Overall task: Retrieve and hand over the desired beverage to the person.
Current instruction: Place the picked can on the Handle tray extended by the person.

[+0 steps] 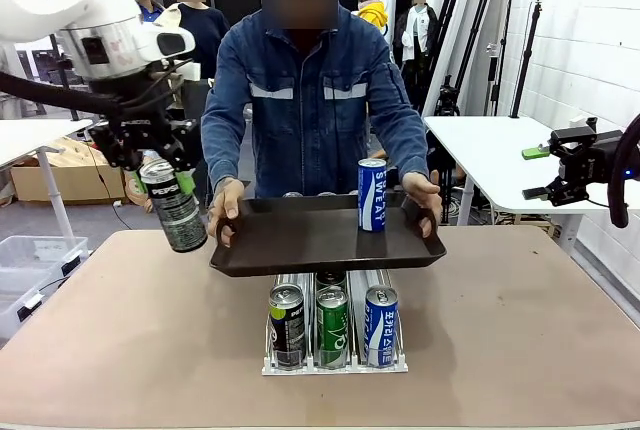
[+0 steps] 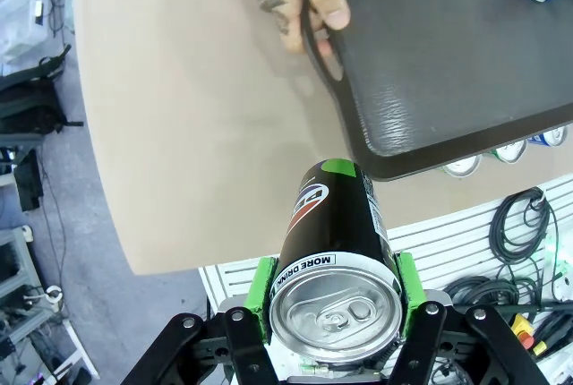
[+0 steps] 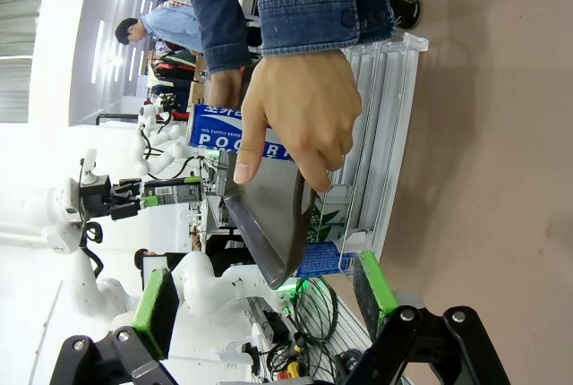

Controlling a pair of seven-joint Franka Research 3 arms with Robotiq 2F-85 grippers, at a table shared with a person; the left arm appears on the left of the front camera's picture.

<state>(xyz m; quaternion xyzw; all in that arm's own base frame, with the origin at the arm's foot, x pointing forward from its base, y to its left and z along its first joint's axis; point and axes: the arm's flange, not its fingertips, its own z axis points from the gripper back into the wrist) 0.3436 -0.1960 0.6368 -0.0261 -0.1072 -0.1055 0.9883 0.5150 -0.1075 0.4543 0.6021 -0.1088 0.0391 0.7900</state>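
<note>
Firmly clamped by the left gripper (image 1: 165,165), the Pepsi can (image 1: 174,205), rigid but slick, hangs tilted just beside the tray (image 1: 300,250).

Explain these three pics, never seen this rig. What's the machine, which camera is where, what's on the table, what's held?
Two white robot arms share a table with a person. The front view looks across the table from between the arms; the other two come from cameras on each wrist.

The left end effector is shut on a black Pepsi can, held tilted above the table. The right end effector is open and holds nothing.

The person holds a dark tray in both hands, with a blue can standing on it. Below it, a rack on the table holds more cans.
</note>
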